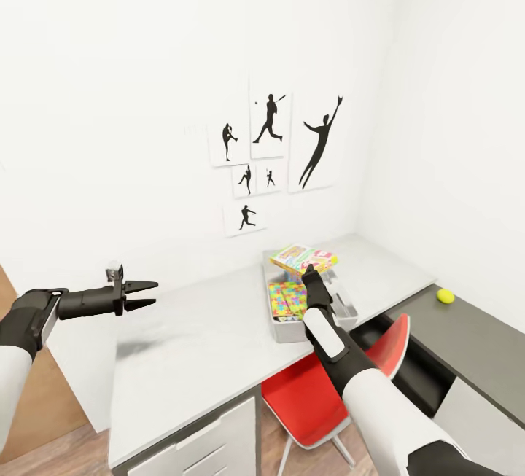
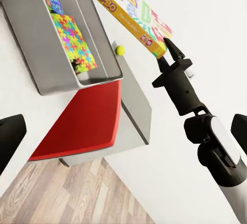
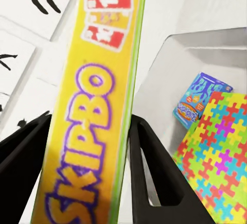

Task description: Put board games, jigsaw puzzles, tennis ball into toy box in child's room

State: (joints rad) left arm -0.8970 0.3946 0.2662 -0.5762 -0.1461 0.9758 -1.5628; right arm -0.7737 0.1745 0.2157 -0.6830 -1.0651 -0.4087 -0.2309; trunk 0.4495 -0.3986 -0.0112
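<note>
My right gripper [image 1: 312, 275] is shut on a yellow Skip-Bo board game [image 1: 302, 257], holding it tilted above the grey toy box [image 1: 310, 330] on the table [image 1: 197, 337]. In the right wrist view the board game [image 3: 98, 105] sits between the fingers [image 3: 154, 172]. Inside the toy box [image 3: 206, 44] lie a jigsaw puzzle [image 3: 221, 152] and a blue board game [image 3: 200, 98]. The tennis ball [image 1: 445, 296] rests on a dark grey surface to the right. My left gripper [image 1: 138, 295] hangs open over the table's left part, holding nothing.
A red chair [image 1: 321, 388] is tucked under the table below the toy box. White drawers [image 1: 211, 447] sit under the table's front left. Black sports silhouette pictures [image 1: 273, 148] hang on the white wall. Wood-plank floor [image 2: 92, 193] lies below.
</note>
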